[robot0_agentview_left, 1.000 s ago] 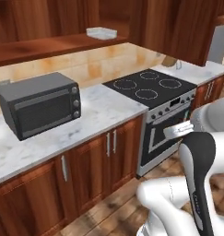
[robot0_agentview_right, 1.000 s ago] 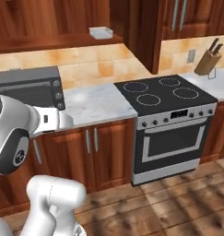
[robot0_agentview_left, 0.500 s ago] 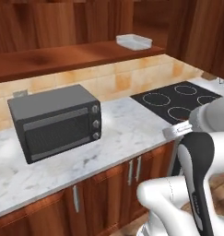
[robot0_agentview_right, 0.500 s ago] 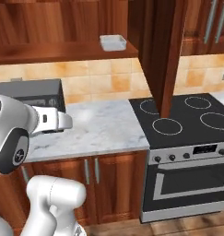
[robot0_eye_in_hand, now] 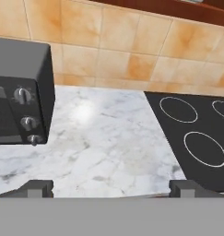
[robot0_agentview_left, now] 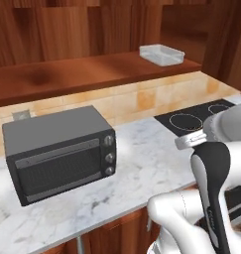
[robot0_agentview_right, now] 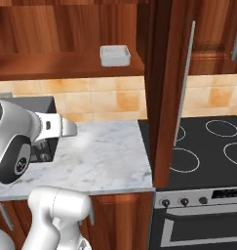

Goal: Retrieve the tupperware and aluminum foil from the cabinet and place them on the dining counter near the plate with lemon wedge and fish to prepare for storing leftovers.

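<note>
The tupperware point(robot0_agentview_left: 161, 54) point(robot0_agentview_right: 114, 55), a shallow translucent container, rests on the right end of the cabinet's wooden shelf board point(robot0_agentview_left: 67, 74) point(robot0_agentview_right: 51, 66), above the tiled wall. In the hand view my gripper point(robot0_eye_in_hand: 111, 189) is open, its two dark fingertips point(robot0_eye_in_hand: 37, 188) far apart with nothing between them. It hovers over the marble worktop point(robot0_eye_in_hand: 109, 138), well below the shelf. The aluminum foil, the dining counter and the plate with lemon wedge and fish are out of view.
A dark toaster oven point(robot0_agentview_left: 60, 154) point(robot0_eye_in_hand: 21, 92) stands on the worktop to the left. A black cooktop point(robot0_agentview_left: 201, 116) point(robot0_agentview_right: 207, 151) point(robot0_eye_in_hand: 196, 138) lies to the right. An open cabinet door point(robot0_agentview_right: 166, 88) hangs edge-on between the tupperware and the cooktop.
The base has driven left along the worktop and closer, so the whole scene shifts right and grows larger. The gripper stays open.
</note>
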### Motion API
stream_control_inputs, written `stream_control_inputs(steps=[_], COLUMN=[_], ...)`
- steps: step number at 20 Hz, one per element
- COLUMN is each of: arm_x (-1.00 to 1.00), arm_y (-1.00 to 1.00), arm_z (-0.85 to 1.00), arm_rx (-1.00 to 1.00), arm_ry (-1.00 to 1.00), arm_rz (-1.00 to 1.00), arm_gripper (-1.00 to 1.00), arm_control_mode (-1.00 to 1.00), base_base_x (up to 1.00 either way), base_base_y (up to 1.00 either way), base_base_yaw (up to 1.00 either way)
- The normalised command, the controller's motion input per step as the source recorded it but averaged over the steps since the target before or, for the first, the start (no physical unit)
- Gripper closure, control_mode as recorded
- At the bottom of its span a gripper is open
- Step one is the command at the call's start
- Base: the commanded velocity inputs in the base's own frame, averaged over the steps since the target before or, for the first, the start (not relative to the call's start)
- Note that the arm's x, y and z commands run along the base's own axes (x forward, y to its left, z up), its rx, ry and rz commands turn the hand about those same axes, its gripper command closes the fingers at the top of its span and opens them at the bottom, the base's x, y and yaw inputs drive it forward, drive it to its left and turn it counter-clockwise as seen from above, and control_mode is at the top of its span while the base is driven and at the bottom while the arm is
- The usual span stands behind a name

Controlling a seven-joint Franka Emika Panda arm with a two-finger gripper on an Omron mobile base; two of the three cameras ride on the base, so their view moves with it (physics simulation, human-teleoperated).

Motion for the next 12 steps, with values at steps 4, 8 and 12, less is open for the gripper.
stream_control_inputs(steps=[4,8,12], arm_x=[0.0,0.0,0.13], arm_y=[0.0,0.0,-0.06], arm_z=[0.0,0.0,0.03], arm_rx=[0.0,0.0,0.02], arm_ry=[0.0,0.0,-0.03], arm_rz=[0.0,0.0,0.07], arm_gripper=[-1.0,-1.0,-1.0], arm_control_mode=[1.0,1.0,-1.0], base_base_x=[0.74,0.58,0.12], base_base_y=[-0.24,-0.28,-0.04], base_base_yaw=[0.19,0.23,0.05])
